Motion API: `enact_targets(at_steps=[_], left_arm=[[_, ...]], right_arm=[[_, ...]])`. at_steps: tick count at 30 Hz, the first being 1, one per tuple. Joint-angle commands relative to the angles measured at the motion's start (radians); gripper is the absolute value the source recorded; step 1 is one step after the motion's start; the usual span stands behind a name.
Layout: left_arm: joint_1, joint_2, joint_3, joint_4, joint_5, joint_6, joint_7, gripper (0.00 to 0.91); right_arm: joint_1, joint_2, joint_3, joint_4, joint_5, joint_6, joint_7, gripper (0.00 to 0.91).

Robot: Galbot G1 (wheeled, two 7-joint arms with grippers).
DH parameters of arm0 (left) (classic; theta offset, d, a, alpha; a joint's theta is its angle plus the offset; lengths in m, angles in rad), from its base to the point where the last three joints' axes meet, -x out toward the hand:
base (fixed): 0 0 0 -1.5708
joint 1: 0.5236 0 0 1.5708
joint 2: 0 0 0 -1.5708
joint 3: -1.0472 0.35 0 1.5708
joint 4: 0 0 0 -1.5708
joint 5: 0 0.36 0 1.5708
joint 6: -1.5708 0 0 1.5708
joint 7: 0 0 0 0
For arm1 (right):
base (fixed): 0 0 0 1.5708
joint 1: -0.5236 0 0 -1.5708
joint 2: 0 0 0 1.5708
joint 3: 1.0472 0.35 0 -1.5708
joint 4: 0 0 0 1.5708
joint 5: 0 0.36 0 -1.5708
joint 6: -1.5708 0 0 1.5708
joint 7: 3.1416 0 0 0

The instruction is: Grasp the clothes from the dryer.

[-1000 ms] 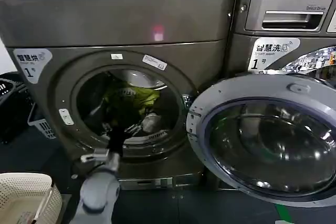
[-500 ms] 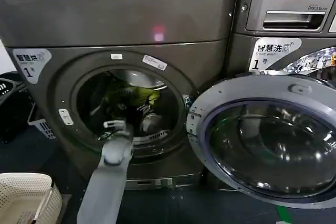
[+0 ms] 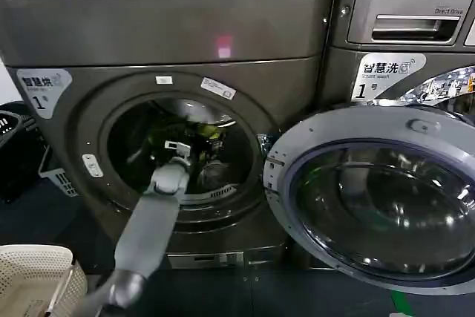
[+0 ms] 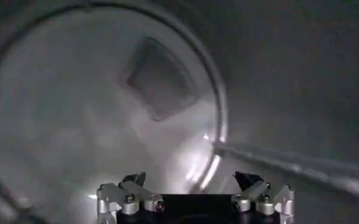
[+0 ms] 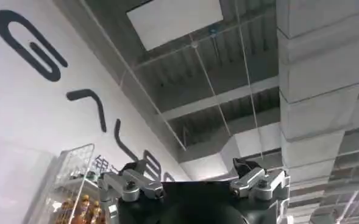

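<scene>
As the left gripper (image 3: pixel 180 148) is reached into the dryer (image 3: pixel 163 42) at frame centre, spread wide and empty, the clothes (image 3: pixel 209 133) are seen just beyond, upper right.

Clothes (image 3: pixel 208 133) inside dryer (image 3: pixel 171 35) drum

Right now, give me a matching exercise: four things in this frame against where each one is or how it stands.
Things:
1 left claw
2 right claw
3 dryer door
4 white basket

Places or states:
A swung open
B low on the robot's left
C inside the drum
D facing the ceiling

Pairs: 1-C, 2-D, 3-A, 4-B.
</scene>
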Motion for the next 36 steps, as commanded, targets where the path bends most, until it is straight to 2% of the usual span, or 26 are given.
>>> enact_targets(at_steps=[1, 6, 9, 13, 18, 23, 27, 36], left_arm=[[-0.247, 0.029, 0.199, 0.383, 0.209, -0.087, 0.409, 0.907], [-0.317, 0.027, 0.259, 0.459, 0.400, -0.096, 0.605, 0.907], [-0.354, 0.029, 0.291, 0.496, 0.526, -0.136, 0.662, 0.907], [-0.392, 0.027, 0.291, 0.510, 0.729, -0.181, 0.673, 0.907], [-0.396, 0.016, 0.294, 0.494, 0.843, -0.186, 0.662, 0.907], [-0.378, -0.004, 0.349, 0.495, 0.889, -0.172, 0.648, 0.907], [-0.366, -0.025, 0.363, 0.492, 0.854, -0.136, 0.635, 0.907], [-0.359, -0.051, 0.375, 0.535, 0.841, -0.139, 0.627, 0.907]], right_arm=[[0.000, -0.002, 0.000, -0.007, -0.001, 0.004, -0.002, 0.907], [0.004, 0.001, -0.005, -0.017, -0.017, 0.011, -0.006, 0.907], [0.013, 0.002, -0.017, -0.012, -0.024, 0.011, -0.006, 0.907], [0.023, 0.003, -0.030, -0.006, -0.032, 0.012, -0.005, 0.907], [0.028, 0.003, -0.039, -0.002, -0.040, 0.013, -0.005, 0.907], [0.027, 0.001, -0.038, -0.005, -0.044, 0.014, -0.006, 0.907], [0.028, 0.002, -0.039, -0.006, -0.048, 0.015, -0.008, 0.907], [0.043, 0.001, -0.057, 0.002, -0.056, 0.016, -0.009, 0.907]])
